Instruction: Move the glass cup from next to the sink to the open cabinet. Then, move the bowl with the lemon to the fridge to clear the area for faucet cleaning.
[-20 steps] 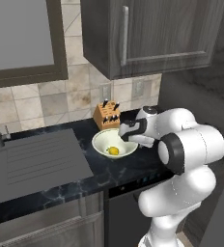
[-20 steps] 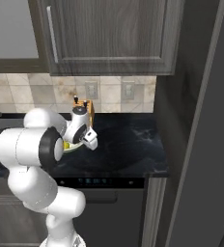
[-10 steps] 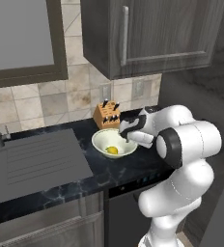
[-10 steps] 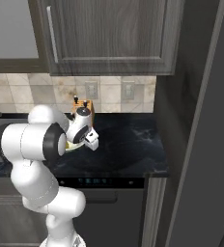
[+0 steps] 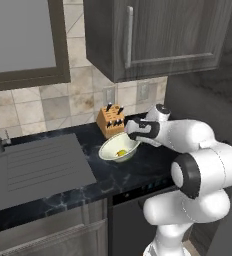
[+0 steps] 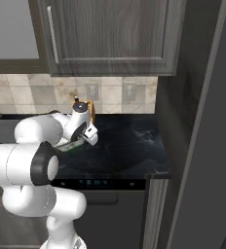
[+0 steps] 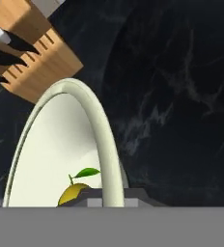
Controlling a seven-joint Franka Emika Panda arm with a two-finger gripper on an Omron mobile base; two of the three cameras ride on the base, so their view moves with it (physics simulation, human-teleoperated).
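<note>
Cream-white, the bowl point(image 5: 119, 149) is tipped up off the dark marbled bench point(image 5: 138, 175) on its gripped side, with its near rim pinched between the fingers of the gripper point(image 5: 130, 133), which is closed on that rim from above. Just inside the rim, below the gripper, the lemon point(image 7: 74, 192) with its green leaf lies on the bowl's floor. Beyond the gripper a wooden knife block point(image 5: 111, 120) stands close behind the bowl, and the sink point(image 5: 33, 167) lies off to the gripper's left.

The hand point(image 5: 131, 136) pinches the right rim of the bowl point(image 5: 115, 148), which holds the lemon point(image 5: 121, 152) on the dark counter point(image 5: 138, 172), just before a knife block point(image 5: 111, 120).
</note>
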